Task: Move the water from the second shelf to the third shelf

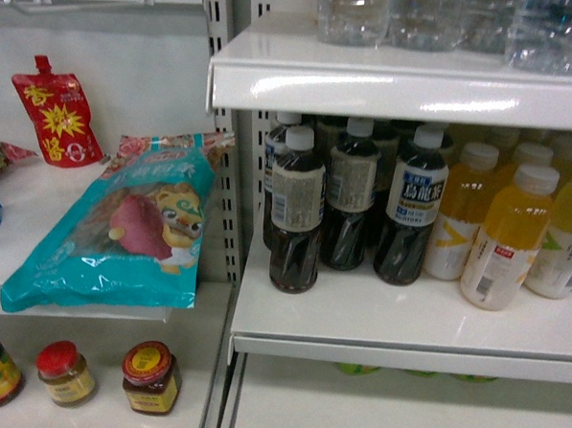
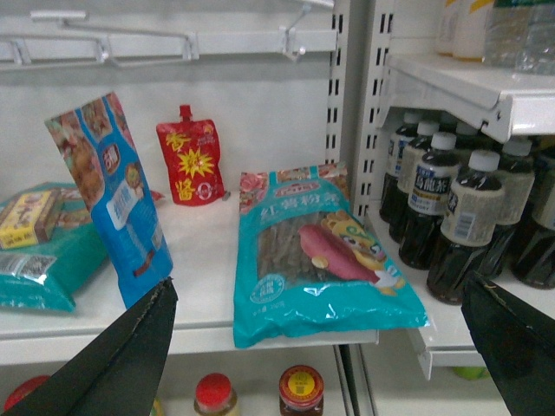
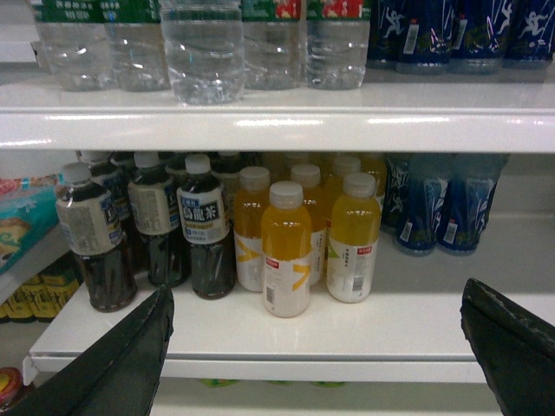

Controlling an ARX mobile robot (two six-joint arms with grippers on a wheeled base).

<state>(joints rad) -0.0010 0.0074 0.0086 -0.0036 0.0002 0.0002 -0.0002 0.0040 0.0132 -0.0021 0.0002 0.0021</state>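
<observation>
Water bottle (image 3: 202, 52) upright on upper shelf (image 3: 277, 117), long axis vertical

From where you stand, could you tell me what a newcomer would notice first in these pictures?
Probably the large teal snack bag lying flat over the front edge of the left-hand shelf, with a red spout pouch standing behind it. Next, the dark tea bottles ranked beside the yellow juice bottles on the right-hand shelf, under the clear water bottles one level up. Neither tool holds anything.
</observation>
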